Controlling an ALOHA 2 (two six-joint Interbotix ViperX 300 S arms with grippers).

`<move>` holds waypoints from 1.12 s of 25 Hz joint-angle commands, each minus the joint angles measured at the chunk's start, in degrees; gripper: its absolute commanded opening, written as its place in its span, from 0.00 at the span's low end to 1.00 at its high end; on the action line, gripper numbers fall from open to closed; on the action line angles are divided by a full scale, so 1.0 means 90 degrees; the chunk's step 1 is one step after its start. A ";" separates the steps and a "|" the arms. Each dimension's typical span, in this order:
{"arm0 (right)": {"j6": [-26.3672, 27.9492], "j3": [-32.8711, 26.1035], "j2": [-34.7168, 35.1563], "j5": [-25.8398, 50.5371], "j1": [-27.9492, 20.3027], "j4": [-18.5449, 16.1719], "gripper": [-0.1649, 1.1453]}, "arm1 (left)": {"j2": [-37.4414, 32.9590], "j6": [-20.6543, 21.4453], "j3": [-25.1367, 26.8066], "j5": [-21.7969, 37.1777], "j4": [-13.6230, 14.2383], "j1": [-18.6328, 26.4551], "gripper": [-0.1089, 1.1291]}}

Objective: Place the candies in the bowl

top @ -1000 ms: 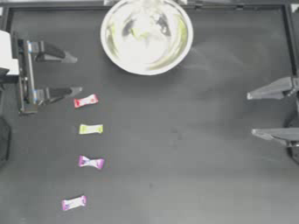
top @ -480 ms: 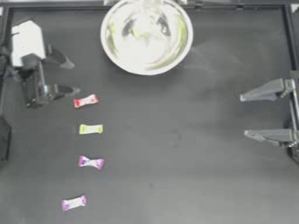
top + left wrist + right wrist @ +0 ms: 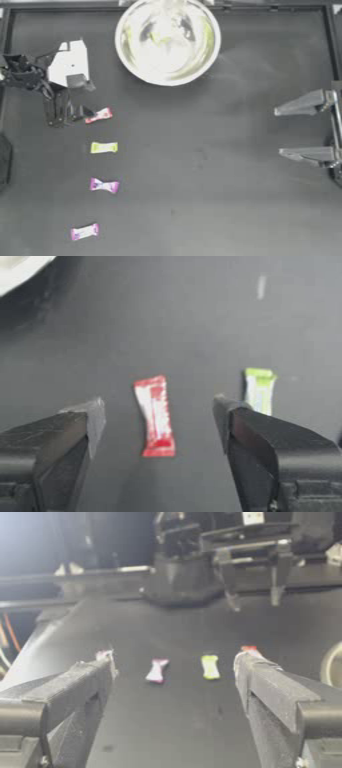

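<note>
We see one yellow-green candy (image 3: 158, 37) already in the shiny bowl (image 3: 131, 65) and four left on the table, with our wide-open left gripper (image 3: 157, 418) around the red candy (image 3: 154, 416) while our right gripper (image 3: 302, 129) waits, open.

Your dark counter (image 3: 200, 200) under everything, matte and faintly scuffed, a raised dark rail (image 3: 167, 7) along its far edge

Your left arm has moved to the red candy

Your left gripper (image 3: 75, 114) swung in from the worktop edge; now its open jaws stand on both sides of the red candy (image 3: 99, 115), not touching it.
</note>
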 commanded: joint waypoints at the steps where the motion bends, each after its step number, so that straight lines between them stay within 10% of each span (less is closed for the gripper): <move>1: -0.0010 -0.0195 0.0068 -0.0068 -0.0010 0.0020 0.89 | 0.0195 0.0000 -0.0117 0.0088 0.0029 0.0078 0.86; 28: -0.0020 -0.0303 0.0527 -0.0303 -0.0010 -0.0010 0.89 | 0.1758 -0.0068 -0.0410 0.0010 0.0039 0.0029 0.87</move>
